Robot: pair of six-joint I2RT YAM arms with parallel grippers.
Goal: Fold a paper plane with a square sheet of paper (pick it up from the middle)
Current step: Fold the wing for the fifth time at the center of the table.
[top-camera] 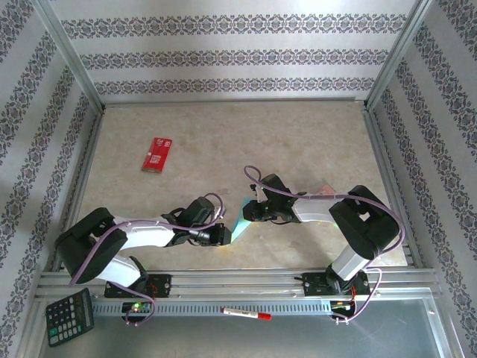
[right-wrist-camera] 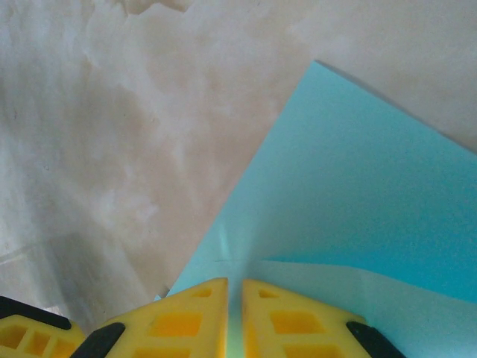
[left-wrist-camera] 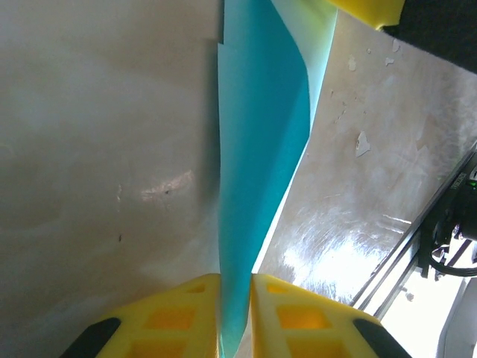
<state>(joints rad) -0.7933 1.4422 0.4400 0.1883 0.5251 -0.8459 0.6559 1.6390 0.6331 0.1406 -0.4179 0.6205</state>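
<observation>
The square sheet of paper (top-camera: pixel 240 224), light teal and folded along a crease, hangs between the two grippers just above the table near its front edge. My left gripper (top-camera: pixel 225 234) is still part open around its near end. In the left wrist view the paper (left-wrist-camera: pixel 261 134) runs up from between the yellow fingers (left-wrist-camera: pixel 179 313) of the left gripper (left-wrist-camera: pixel 235 277) as a narrow, upright strip. My right gripper (top-camera: pixel 250 211) is shut on the far end. In the right wrist view the right gripper (right-wrist-camera: pixel 234 282) pinches the sheet (right-wrist-camera: pixel 358 201) at a crease, and a paler flap lies over it.
A red rectangular packet (top-camera: pixel 157 154) lies at the back left of the table. A small pink packet (top-camera: pixel 325 191) sits behind the right forearm. A calculator (top-camera: pixel 69 316) and a red-capped marker (top-camera: pixel 246 313) rest on the metal ledge in front of the arm bases.
</observation>
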